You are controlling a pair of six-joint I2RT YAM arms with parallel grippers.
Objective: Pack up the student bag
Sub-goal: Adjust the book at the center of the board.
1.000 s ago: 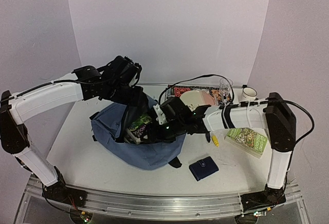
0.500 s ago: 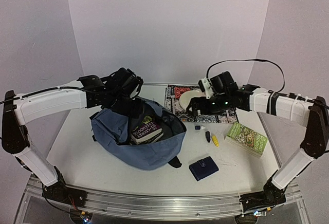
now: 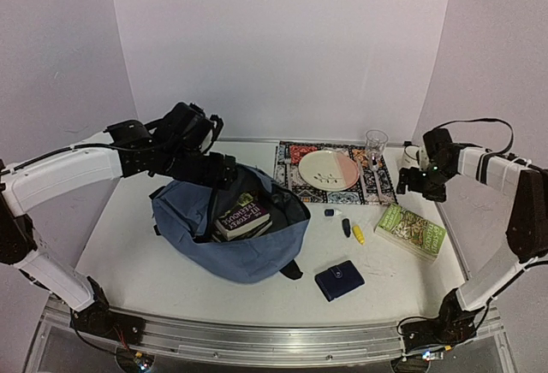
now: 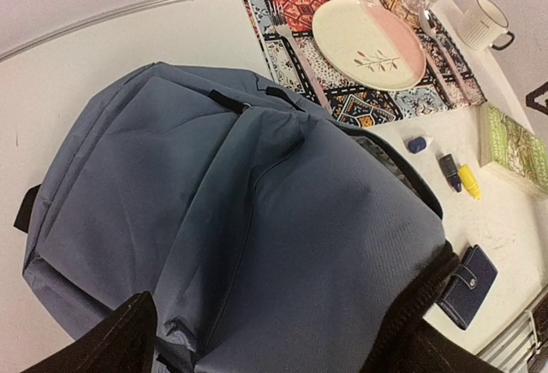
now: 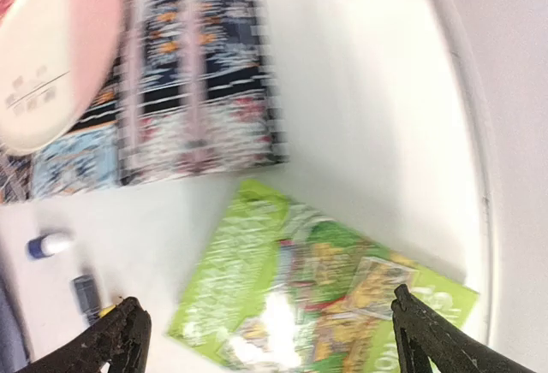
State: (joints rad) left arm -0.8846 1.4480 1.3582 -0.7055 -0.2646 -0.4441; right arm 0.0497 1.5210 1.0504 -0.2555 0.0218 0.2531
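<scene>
One second back, kept the rim of the student bag (image 3: 193, 219) pinched in the left gripper (image 3: 218, 170) to hold the mouth up. Let go since, spread the jaws wide with nothing between them, and hung just above the bag's far-left lip, looking down on blue fabric in the wrist view. Left the bag slumped left of centre on the table (image 3: 128, 253), zip undone, mouth gaping toward the middle.

Lodged a dark book (image 3: 244, 217) in that opening within the same second; lay slantwise there, cover and upper edge in sight. Counted that as one item packed.

Passed by the placemat (image 3: 291, 155) and plate (image 3: 330, 169) at the back. Found more waiting outside the bag to its right: a small blue-capped thing (image 3: 333, 213), a dark marker (image 3: 346, 227), a yellow marker (image 3: 359, 234), and nearer the front a navy wallet (image 3: 339, 280).

Drew the right gripper (image 3: 409, 183) out of the bag and swung it to the far right. Held the jaws wide apart and empty above the green book (image 3: 411, 230); could not tell how high above it.

Judged the green book the likely next pick. Judged, too, that with the rim released the mouth might sag and need lifting again first.
</scene>
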